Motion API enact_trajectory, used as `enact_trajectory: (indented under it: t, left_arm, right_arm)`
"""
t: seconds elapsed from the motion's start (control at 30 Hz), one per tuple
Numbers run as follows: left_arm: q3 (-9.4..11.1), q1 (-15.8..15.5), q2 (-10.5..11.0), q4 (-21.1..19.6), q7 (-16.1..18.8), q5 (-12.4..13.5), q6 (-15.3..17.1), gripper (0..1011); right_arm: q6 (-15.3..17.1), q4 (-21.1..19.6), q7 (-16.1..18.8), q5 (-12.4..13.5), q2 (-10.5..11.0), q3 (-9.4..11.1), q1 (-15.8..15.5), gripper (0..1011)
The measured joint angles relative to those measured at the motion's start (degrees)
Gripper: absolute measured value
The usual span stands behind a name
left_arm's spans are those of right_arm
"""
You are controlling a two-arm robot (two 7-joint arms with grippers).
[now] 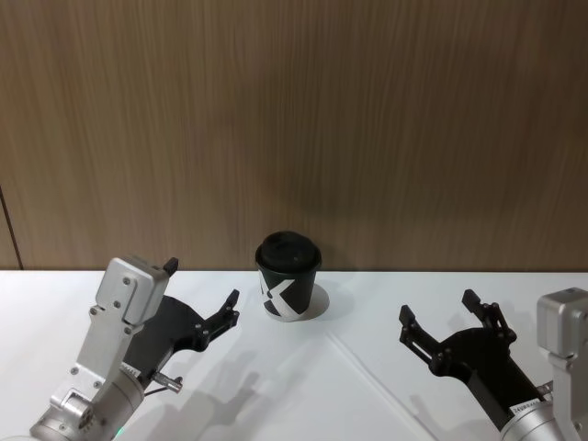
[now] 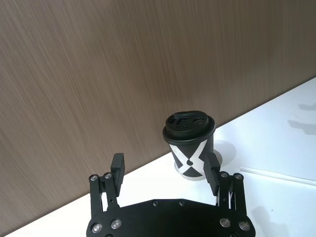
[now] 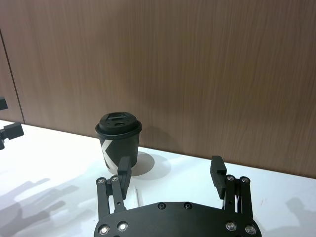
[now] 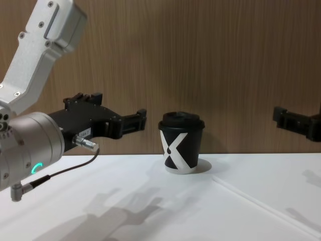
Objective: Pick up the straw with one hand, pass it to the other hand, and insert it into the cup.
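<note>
Straw [image 2: 276, 176] flat on table [image 1: 276, 386], right of cup [image 1: 289, 280], near right gripper [image 1: 441, 310]. Left gripper [image 1: 200, 285] hovers left of cup. Both grippers' fingers apart. Risk: thin, low straw slips pinch or rolls away; careless reach topples cup.

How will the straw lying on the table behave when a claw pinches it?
The straw looks thin and paper-like, so probably light and easily crushed. It lies flat on the white table, so likely hard to get under, and it may roll if nudged.
</note>
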Motion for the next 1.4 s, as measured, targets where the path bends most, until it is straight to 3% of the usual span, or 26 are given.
enact_trajectory:
  t: [1.4]
  left_arm:
    - [0.00, 0.00, 0.00, 0.00, 0.00, 0.00, 0.00, 1003]
  right_arm:
    - [0.00, 0.00, 0.00, 0.00, 0.00, 0.00, 0.00, 1001]
